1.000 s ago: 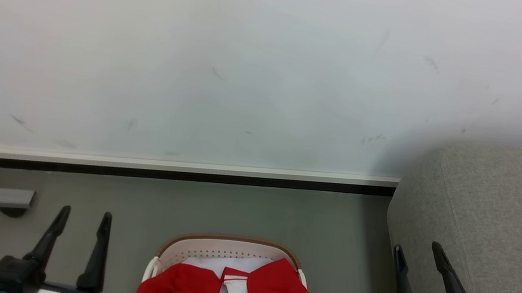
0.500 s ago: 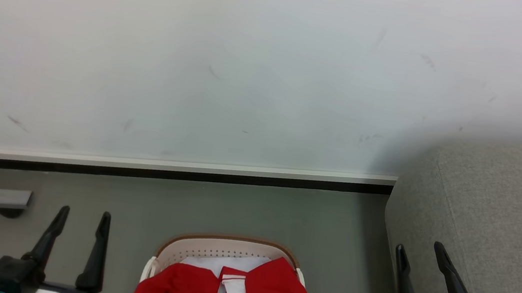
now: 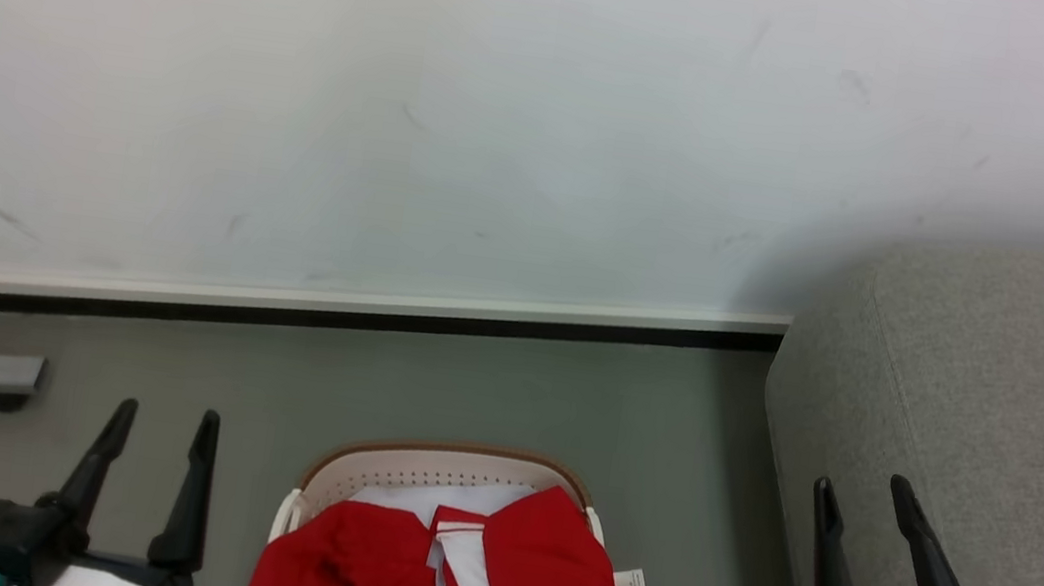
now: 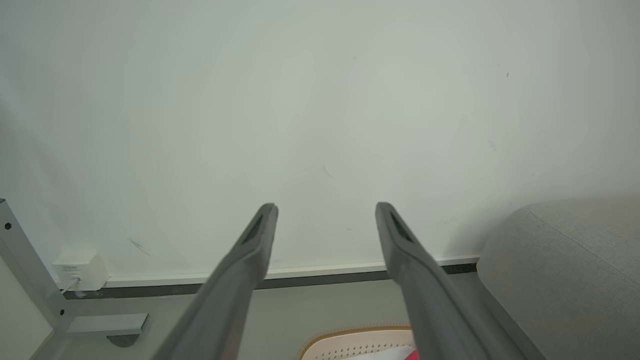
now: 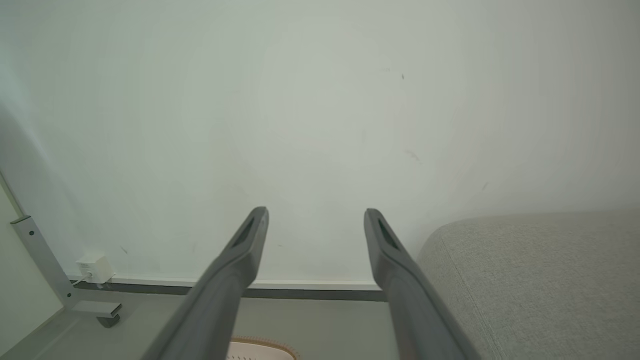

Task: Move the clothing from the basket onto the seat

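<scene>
Both claws are held open and empty. The left claw (image 3: 168,413) is over the grey floor (image 3: 489,390) to the left of the cream-white, brown-rimmed perforated plastic basket (image 3: 451,452), and the right claw (image 3: 863,484) is before the side of the large grey fabric-upholstered sofa (image 3: 1003,397). The bright red, white-banded fabric clothing (image 3: 546,569) is heaped in the basket, one fold spilling over the right rim, with a plain white cloth (image 3: 409,500) seen behind it. Compared with a second ago, the whole head view has been shifted: the white skirting strip (image 3: 380,300) and the basket are placed higher in it, and slightly more clothing is shown — a camera move, it is judged, not a move of the things. The task is thus judged unstarted — a first reach into the basket is being lined up.
</scene>
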Robot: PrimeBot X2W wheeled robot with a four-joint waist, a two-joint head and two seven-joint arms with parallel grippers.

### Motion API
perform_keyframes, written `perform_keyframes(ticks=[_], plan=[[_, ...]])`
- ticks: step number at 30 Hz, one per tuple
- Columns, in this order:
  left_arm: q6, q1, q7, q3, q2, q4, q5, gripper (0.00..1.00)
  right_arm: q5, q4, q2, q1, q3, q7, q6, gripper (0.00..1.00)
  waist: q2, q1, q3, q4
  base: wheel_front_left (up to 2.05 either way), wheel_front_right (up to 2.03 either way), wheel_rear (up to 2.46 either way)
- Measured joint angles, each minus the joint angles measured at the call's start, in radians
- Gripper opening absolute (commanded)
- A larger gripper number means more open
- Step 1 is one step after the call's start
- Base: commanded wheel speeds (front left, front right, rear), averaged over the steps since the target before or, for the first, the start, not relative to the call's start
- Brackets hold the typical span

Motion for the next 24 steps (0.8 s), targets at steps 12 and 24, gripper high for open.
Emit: perform_keyframes(ticks=[12,24], plan=[[0.0,-0.072,0.0,-0.046,0.059,0.002,-0.062,1.0,0.012,-0.051,-0.001,-0.048,-0.016,0.0,0.0,1.0,0.0,0.0001,0.127,-0.033,0.0,0.0,0.0],[0.0,-0.153,0.0,-0.12,0.133,0.076,-0.121,1.0,0.038,-0.099,-0.001,-0.104,-0.016,0.0,0.0,1.0,0.0,0.0001,0.246,-0.087,0.0,0.0,0.0]])
